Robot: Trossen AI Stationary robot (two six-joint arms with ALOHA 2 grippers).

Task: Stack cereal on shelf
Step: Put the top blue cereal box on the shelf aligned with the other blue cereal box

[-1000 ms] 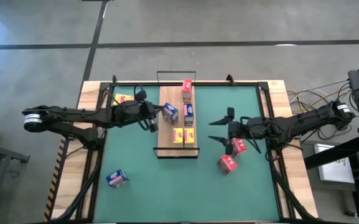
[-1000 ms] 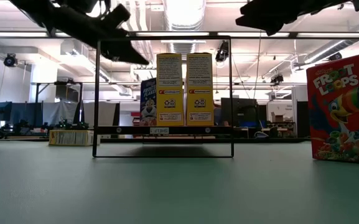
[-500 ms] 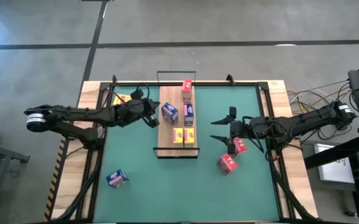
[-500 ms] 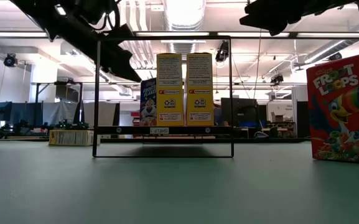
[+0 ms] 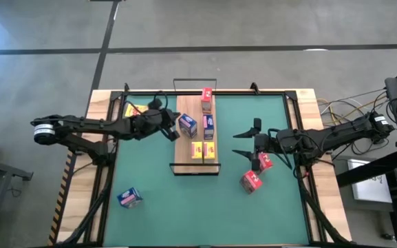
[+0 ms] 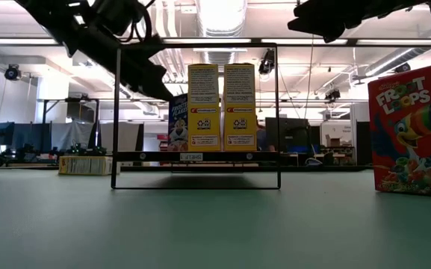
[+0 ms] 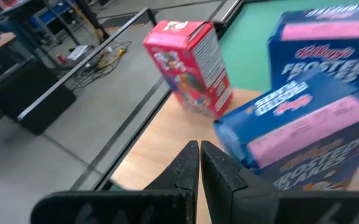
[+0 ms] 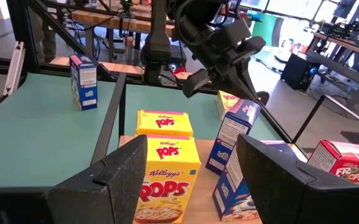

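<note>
Shelf (image 5: 182, 148), a long flat light-wood board with thin black wire ends on the green mat (image 5: 150, 200), holds five printed cardboard boxes, and the tilted blue box (image 5: 188, 125) has kept its crooked pose over the last second. Left gripper (image 5: 173, 132), fingers pressed together and empty, has crept in against that box, likely to nudge it square. Right gripper (image 5: 243, 143) hovers spread over the two red boxes (image 5: 256, 173); loose blue box (image 5: 129, 198) and yellow box (image 5: 136, 109) lie off the shelf.

Red box (image 6: 411, 128) cut by low view's right edge, blue box (image 6: 178, 122) half hidden behind yellow boxes (image 6: 222, 107)
</note>
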